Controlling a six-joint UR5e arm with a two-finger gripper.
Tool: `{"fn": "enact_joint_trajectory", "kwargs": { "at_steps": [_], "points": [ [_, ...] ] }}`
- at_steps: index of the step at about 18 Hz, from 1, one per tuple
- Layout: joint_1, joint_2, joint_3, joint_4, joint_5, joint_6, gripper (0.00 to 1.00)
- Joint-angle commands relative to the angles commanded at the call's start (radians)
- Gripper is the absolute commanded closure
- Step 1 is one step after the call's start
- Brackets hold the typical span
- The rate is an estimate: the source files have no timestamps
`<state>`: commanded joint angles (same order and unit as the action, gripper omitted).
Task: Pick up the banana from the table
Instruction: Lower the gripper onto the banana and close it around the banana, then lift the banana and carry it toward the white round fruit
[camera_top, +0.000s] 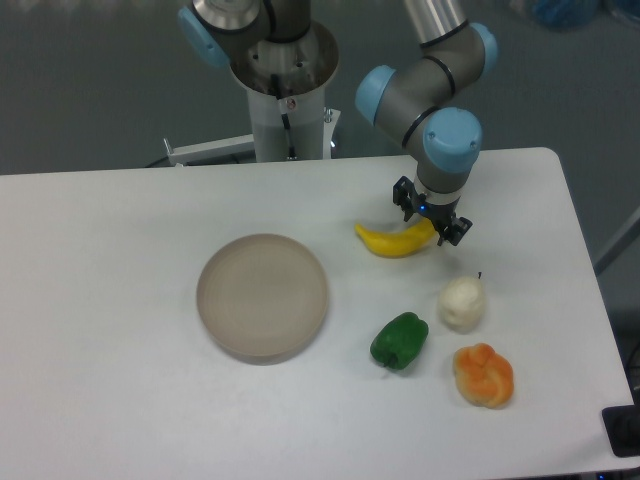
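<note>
The tool (431, 216) straddles the right tip of the banana (398, 240), its two black fingers set on either side of that end, and whether they already pinch it cannot be told. The banana lies on the worktop (120, 300), stretching left from the tool. Gripped so near the tip, it could swing or slip out when lifted, in which case it might roll toward the white fruit (461, 303) below. The arm reaches down from above, wrist vertical.

Claw (432, 219) astride banana (395, 241) tip
</note>
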<state>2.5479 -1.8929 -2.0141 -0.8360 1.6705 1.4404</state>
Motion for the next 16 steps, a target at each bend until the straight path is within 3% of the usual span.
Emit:
{"fn": "enact_joint_trajectory", "kwargs": {
  "at_steps": [3,8,12,16],
  "points": [
    [0.000,0.000,0.006,0.000,-0.002,0.000,0.74],
    [0.003,0.005,0.023,-0.002,-0.002,0.003,0.76],
    [-0.003,0.018,0.129,-0.023,0.002,0.014,0.77],
    [-0.005,-0.008,0.259,-0.057,-0.009,0.034,0.77]
  ]
}}
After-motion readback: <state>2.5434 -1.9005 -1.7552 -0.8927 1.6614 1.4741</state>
